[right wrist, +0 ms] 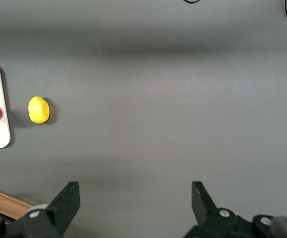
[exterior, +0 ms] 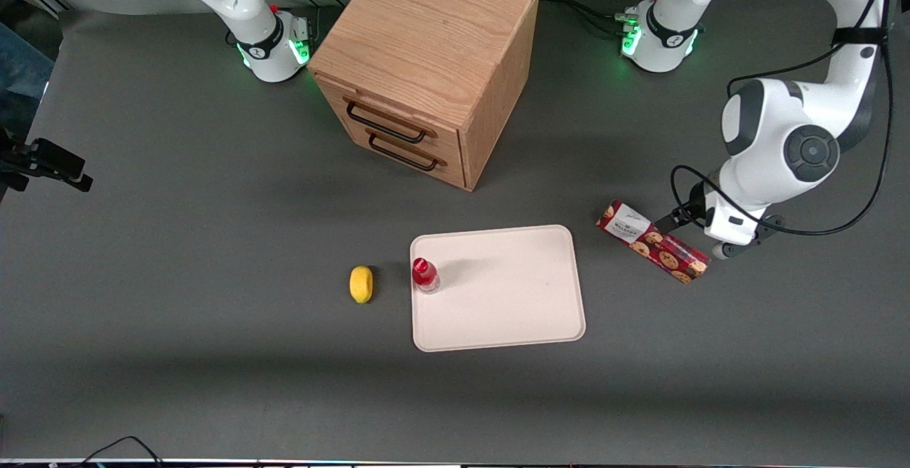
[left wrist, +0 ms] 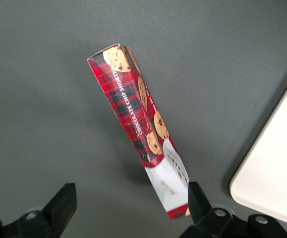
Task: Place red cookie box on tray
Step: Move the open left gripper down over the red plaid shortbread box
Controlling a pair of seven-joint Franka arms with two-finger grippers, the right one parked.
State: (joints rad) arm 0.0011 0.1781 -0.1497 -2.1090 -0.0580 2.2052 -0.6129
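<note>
On the grey table beside the tray [exterior: 498, 286], toward the working arm's end, the red cookie box [exterior: 652, 240] lies diagonally, the gripper [exterior: 700, 232] above its cookie-printed end. From the wrist, the gripper [left wrist: 128, 206] spreads wide and empty, one fingertip [left wrist: 197, 198] beside the box's [left wrist: 138, 126] white-label end.

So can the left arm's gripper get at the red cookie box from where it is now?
Probably yes. The gripper hangs open well above the red cookie box, which lies flat on the table beside the tray. Nothing rests on the box or crowds it, so the way down looks free.
</note>
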